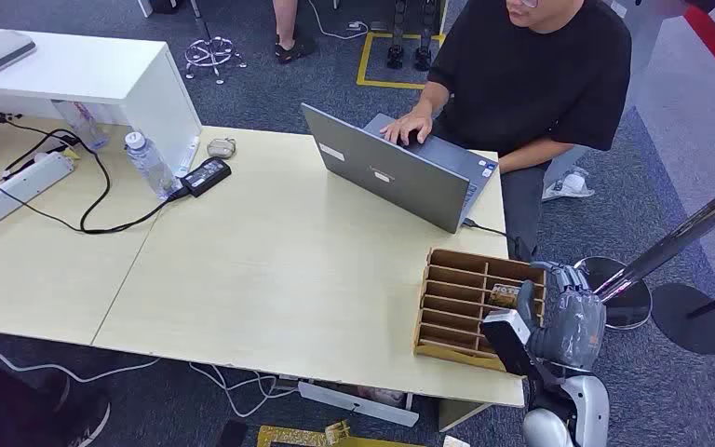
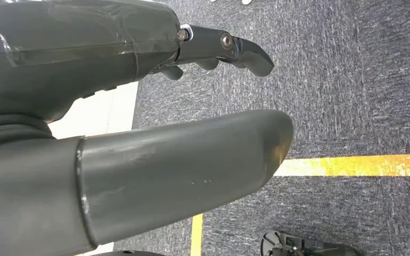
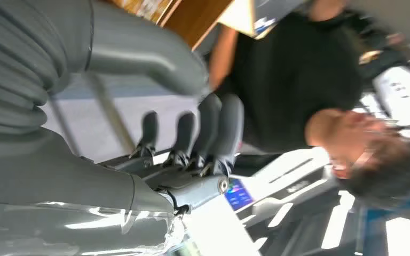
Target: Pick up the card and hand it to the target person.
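The robot's right hand (image 1: 573, 317), nearest the head camera at the bottom right, hangs over the right end of a wooden slotted organizer (image 1: 461, 298) that sits at the near right corner of the pale wooden table (image 1: 270, 270). Its dark fingers (image 3: 213, 122) curl inward beside the thick grey thumb, and the right wrist view shows nothing between them. A small yellowish card (image 1: 504, 295) stands in one of the organizer's right-hand compartments, just beside the hand; whether the fingers touch it cannot be told.

A person in a black T-shirt (image 1: 531, 74) sits at the far side of the table, one hand on the keyboard of an open grey laptop (image 1: 400, 172) that stands just behind the organizer. In the blurred right wrist view the same person (image 3: 299, 80) appears beyond the fingers.

The left hand (image 2: 139, 133) hangs over dark grey carpet (image 2: 352, 80) crossed by a yellow line (image 2: 352, 165), thumb and fingers apart and holding nothing.

Toward the table's left end lie a white power strip (image 1: 14, 191), a black cable, a black power adapter (image 1: 207, 175) and a clear water bottle (image 1: 149, 165), next to a white cabinet (image 1: 84, 79)
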Tool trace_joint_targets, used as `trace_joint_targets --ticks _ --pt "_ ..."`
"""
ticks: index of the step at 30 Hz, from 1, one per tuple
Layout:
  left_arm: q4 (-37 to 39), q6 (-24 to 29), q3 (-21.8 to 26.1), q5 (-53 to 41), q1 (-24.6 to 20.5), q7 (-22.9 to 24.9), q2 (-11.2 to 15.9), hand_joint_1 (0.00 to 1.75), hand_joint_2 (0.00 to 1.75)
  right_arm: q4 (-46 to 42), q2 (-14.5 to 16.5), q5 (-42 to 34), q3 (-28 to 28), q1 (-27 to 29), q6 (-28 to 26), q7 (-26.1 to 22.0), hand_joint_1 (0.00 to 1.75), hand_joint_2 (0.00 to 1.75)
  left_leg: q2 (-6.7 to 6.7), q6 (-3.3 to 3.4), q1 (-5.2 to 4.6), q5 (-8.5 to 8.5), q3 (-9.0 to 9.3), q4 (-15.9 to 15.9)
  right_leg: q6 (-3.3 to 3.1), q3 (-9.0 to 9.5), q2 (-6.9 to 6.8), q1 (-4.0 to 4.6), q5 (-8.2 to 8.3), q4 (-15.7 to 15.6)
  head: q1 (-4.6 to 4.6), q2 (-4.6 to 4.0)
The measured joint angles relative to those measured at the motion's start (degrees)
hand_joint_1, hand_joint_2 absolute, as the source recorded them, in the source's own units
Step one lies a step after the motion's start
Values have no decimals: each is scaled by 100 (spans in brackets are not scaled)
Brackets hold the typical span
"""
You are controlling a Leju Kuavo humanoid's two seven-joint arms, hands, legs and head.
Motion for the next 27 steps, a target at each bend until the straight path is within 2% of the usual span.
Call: trace_joint_targets --ticks 3,6,7,8,17,27 --pt "1 2 0 0 -1 2 -1 0 0 98 -85 65 100 -125 0 357 130 175 0 0 0 0 1 0 0 0 -1 0 0 0 1 0" --pt "1 8 0 0 4 8 -2 0 0 191 -170 83 204 -195 2 570 80 175 -1 0 0 0 -1 0 0 0 -3 0 0 0 2 0" --pt "1 10 0 0 5 9 -2 0 0 220 -188 79 244 -218 3 629 67 175 0 0 0 0 -1 0 0 -1 -2 0 0 0 1 0" --pt "1 11 0 0 5 9 -3 0 0 253 -208 75 292 -250 5 696 61 175 1 0 0 0 0 0 0 -1 -1 0 0 0 0 0" --pt "2 14 0 4 6 -43 -16 0 0 589 -367 29 697 -550 63 1026 59 175 0 0 0 0 -1 0 0 -1 -1 0 0 0 2 0" --pt "2 -13 0 33 7 -70 -14 0 0 757 -473 -39 960 -647 84 1188 68 175 0 0 0 0 -1 0 0 -1 -1 0 0 0 1 0"
